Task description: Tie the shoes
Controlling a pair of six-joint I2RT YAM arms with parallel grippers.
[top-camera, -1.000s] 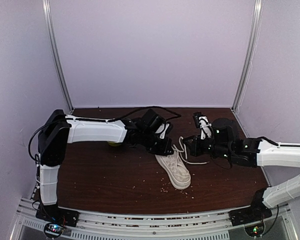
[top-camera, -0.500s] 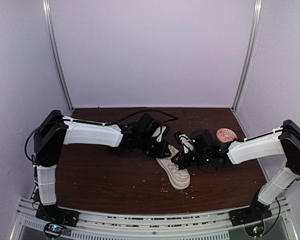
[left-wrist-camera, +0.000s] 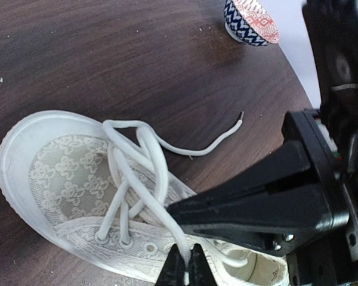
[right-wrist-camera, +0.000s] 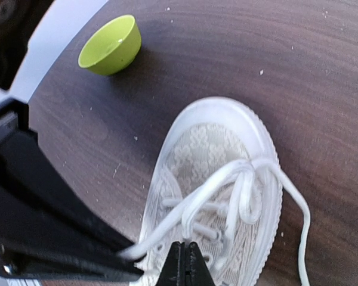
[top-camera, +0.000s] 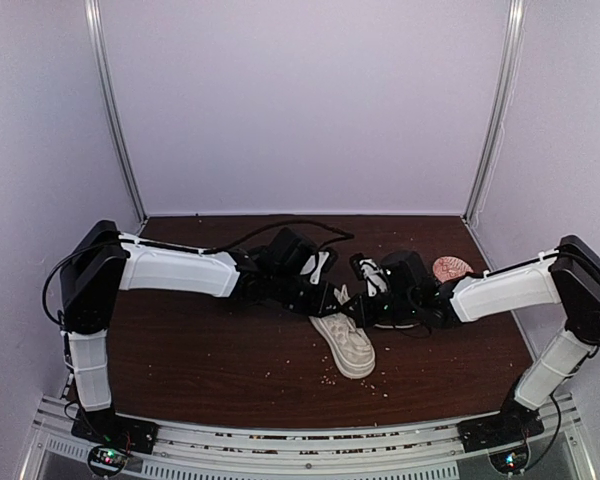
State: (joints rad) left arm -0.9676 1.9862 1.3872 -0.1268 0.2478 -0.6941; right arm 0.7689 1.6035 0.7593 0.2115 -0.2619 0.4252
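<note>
I have the off-white sneaker point(top-camera: 346, 344) roughly mid-table point(top-camera: 200, 350), a little right of centre, standing on its sole with the toe pointing to the far side and the opening at the near end, under both wrists. Its upper is a pale floral lace fabric, ringed by a thick white rubber rim that wraps round the toe. Small eyelets show along the lacing edge in the left wrist view. The white laces point(left-wrist-camera: 144, 159) are not tied in a bow. They run up from the eyelets and cross loosely over the front of the shoe. One free end, with a dark tip, trails off onto the bare wood beside the shoe.

My left claw point(left-wrist-camera: 188, 263) has its tips pressed together, and a lace strand runs straight into them, so it is pinching that strand just above the eyelets. My right claw point(right-wrist-camera: 185, 262) is also pressed tight, low over the lacing and close against the left one. I cannot tell whether a strand is caught in it.

A blue and red patterned bowl point(left-wrist-camera: 250, 21) sits to the far right of the shoe, well apart from it. A green bowl point(right-wrist-camera: 110, 44) sits off on the left side. Pale crumbs point(top-camera: 328, 380) dot the wood near the heel
</note>
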